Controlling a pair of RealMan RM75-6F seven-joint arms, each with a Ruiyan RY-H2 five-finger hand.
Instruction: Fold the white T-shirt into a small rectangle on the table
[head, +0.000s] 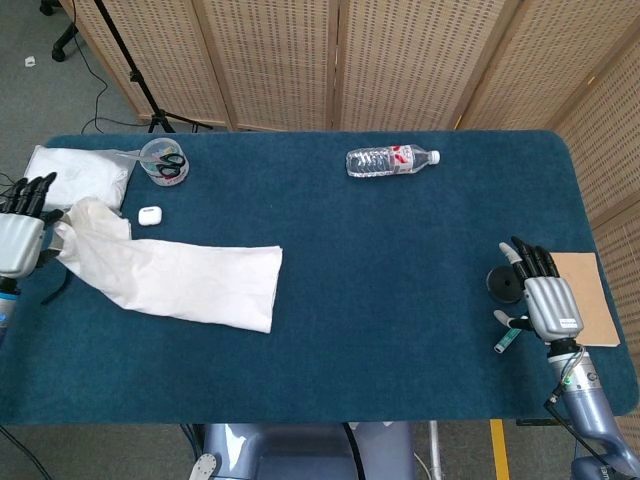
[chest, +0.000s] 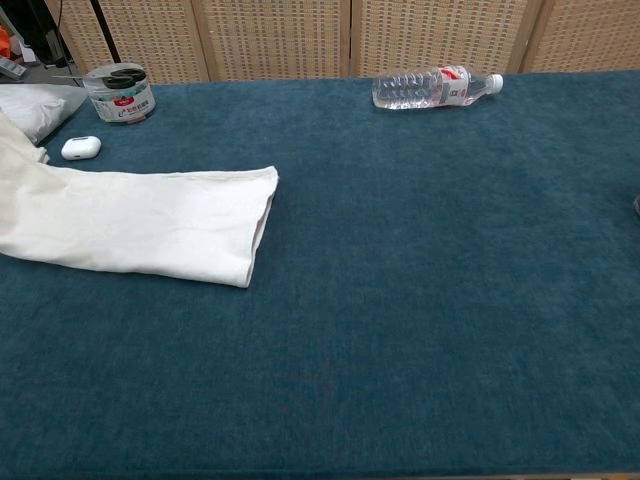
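Observation:
The white T-shirt (head: 180, 275) lies folded into a long strip on the left of the blue table (head: 400, 290), its hem end toward the middle; the chest view shows the T-shirt (chest: 130, 220) running off the left edge. My left hand (head: 20, 235) is at the table's far left edge and grips the shirt's raised upper end. The left hand is outside the chest view. My right hand (head: 545, 300) hovers above the table near its right edge with fingers apart and holds nothing.
A water bottle (head: 390, 160) lies at the back centre. A clear tub with scissors (head: 162, 162), a white earbud case (head: 150, 215) and a folded white cloth (head: 75, 178) sit at the back left. A black disc (head: 503, 284), a pen and a brown pad (head: 588, 297) lie by the right hand.

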